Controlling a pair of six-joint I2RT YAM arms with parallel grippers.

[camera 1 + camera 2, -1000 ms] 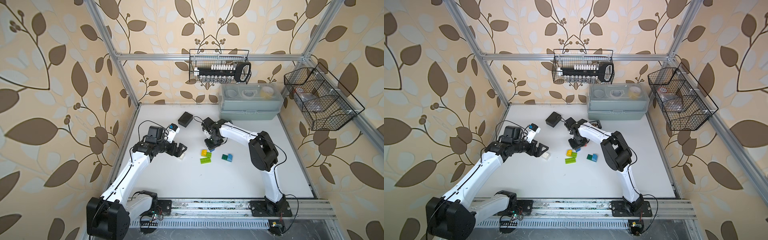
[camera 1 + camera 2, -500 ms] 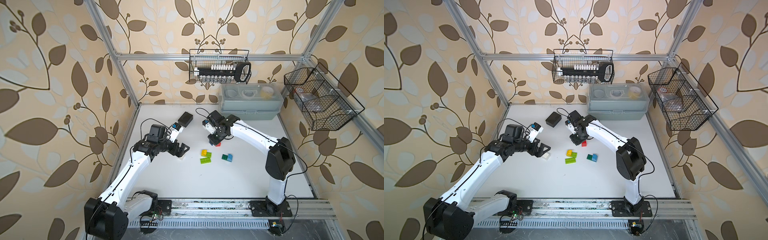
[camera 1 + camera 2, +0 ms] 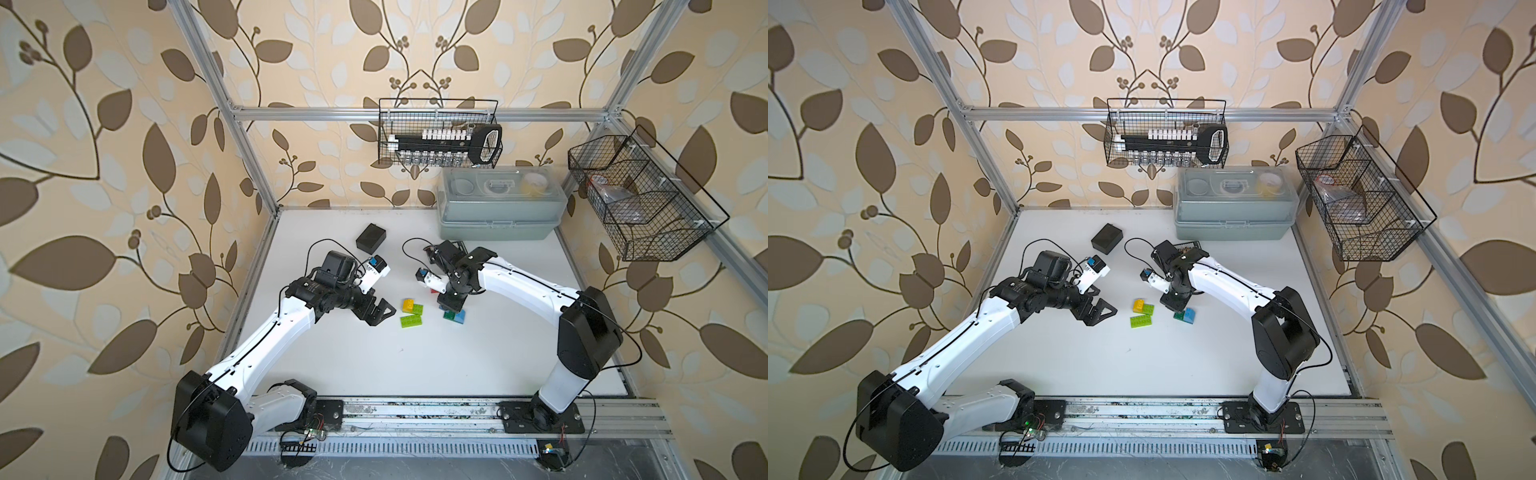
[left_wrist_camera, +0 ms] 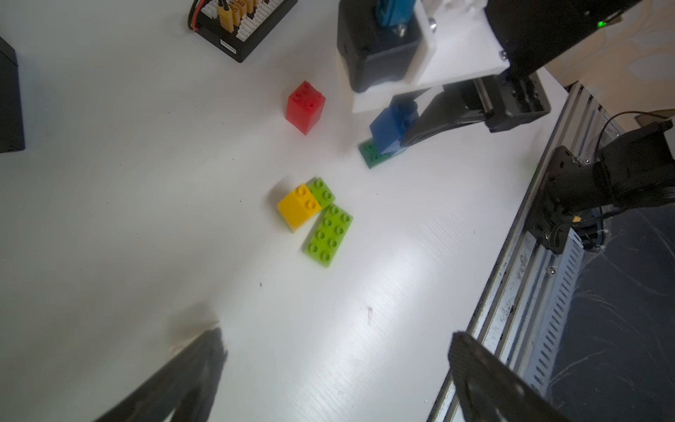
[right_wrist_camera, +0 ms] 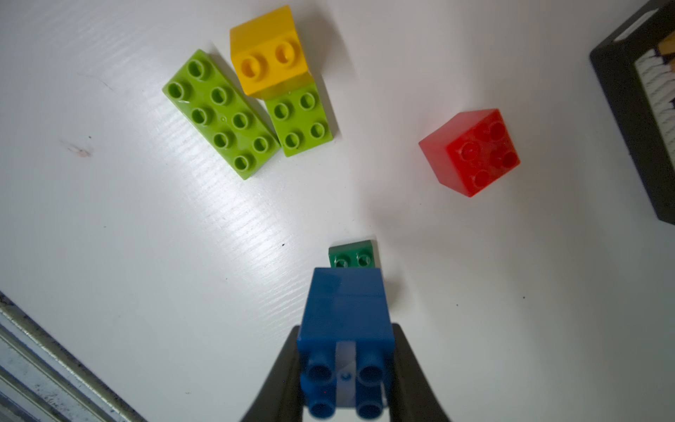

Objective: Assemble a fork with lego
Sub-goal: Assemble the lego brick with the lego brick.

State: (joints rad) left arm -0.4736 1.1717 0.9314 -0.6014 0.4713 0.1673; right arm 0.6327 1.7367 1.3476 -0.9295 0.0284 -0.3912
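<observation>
White tabletop (image 3: 374,365) lies beneath — the blue brick (image 5: 347,314) is clamped between the fingers (image 5: 281,376) of the right gripper (image 5: 347,365), directly over the dark-green brick (image 5: 352,255). The left gripper (image 3: 382,316) is held wide open and empty, near the yellow brick (image 4: 297,210).

Right gripper (image 5: 346,339) clamps blue brick (image 5: 345,303) over dark-green brick (image 5: 352,254). Yellow brick (image 5: 268,54) sits on one lime brick (image 5: 299,118); red brick (image 5: 475,153) stands apart.

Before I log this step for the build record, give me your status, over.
Right jaws shut on blue brick, over dark-green brick. Left jaws open, empty. Red brick stands apart, nothing blocking.
</observation>
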